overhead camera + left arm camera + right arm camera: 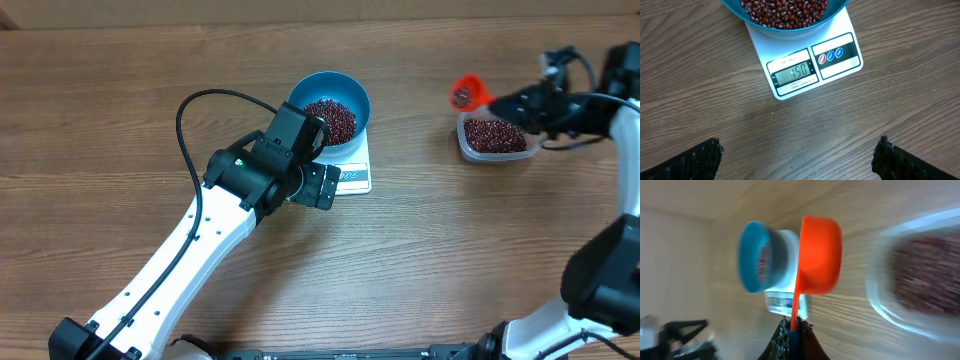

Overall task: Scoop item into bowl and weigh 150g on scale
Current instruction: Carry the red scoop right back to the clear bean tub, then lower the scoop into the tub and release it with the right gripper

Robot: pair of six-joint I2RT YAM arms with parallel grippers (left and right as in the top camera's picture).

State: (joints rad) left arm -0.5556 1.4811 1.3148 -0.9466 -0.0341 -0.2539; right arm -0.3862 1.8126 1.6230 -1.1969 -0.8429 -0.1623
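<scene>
Overhead, surface: a brown wood-grain table (120, 80) fills the frame, with a paler tan strip along the top edge.
Overhead, centre: the blue bowl (303, 92), holding dark red beans (332, 118), sits on the white scale (357, 178), just above the middle of the frame.
Overhead, left gripper (322, 187): at the scale's lower left corner, jaws spread wide, holding nothing.
Overhead, upper right: the right gripper (510, 103) is clamped on the handle of a red scoop (466, 93), just up and left of a clear tub (492, 137) of beans.
Left wrist: bare wood grain below; the scale at top centre, its display reading 150; the bowl cut off by the top edge; black fingertips in both lower corners.
Right wrist: blurred. The scoop is at centre, bowl and scale to its left, the tub to its right, and a pale wall at upper left.
</scene>
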